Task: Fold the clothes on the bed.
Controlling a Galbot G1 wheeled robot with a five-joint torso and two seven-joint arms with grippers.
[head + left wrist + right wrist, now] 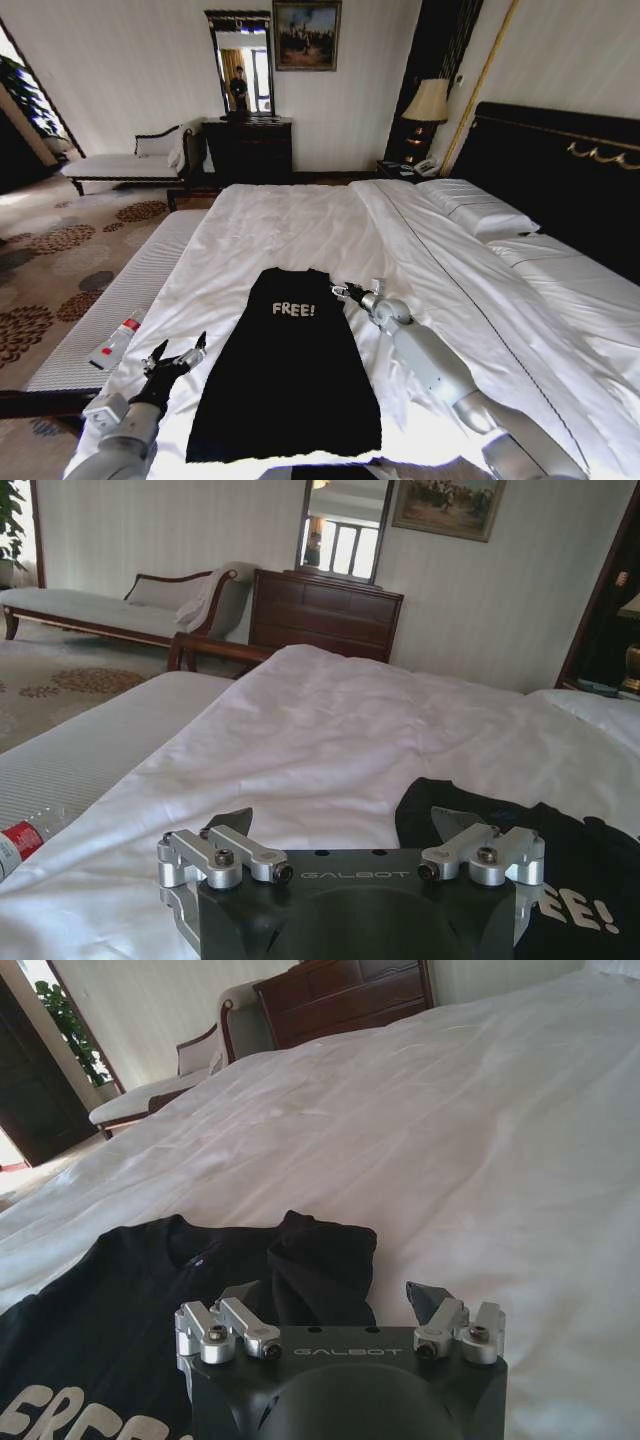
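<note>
A: What takes up most of the scene?

B: The bed, dressed in white sheets, with a black headboard along the robot's right and white pillows beneath it. A padded bench runs along the bed's left edge.

A: And the clothes?

B: One black T-shirt lies flat on the sheet close to the robot, collar pointing away, with white "FREE!" lettering across the chest. Both sleeves look folded inward, so it reads as a long, narrow panel. In the right wrist view, a folded flap of black cloth sits bunched at the shoulder by the collar.

A: Where is the left tool?

B: The left tool hovers just off the shirt's left edge, over bare sheet, near its lower half. Its jaws are spread wide and grip nothing; the left wrist view shows white sheet between the fingers.

A: The right one?

B: The right tool is at the shirt's upper right corner, beside the lettering. It too is spread apart and empty, with the folded shoulder just ahead of its fingers, which are not closed on the cloth.

A: Anything smaller?

B: A plastic bottle with a red label lies on the bench, near the left arm.
</note>
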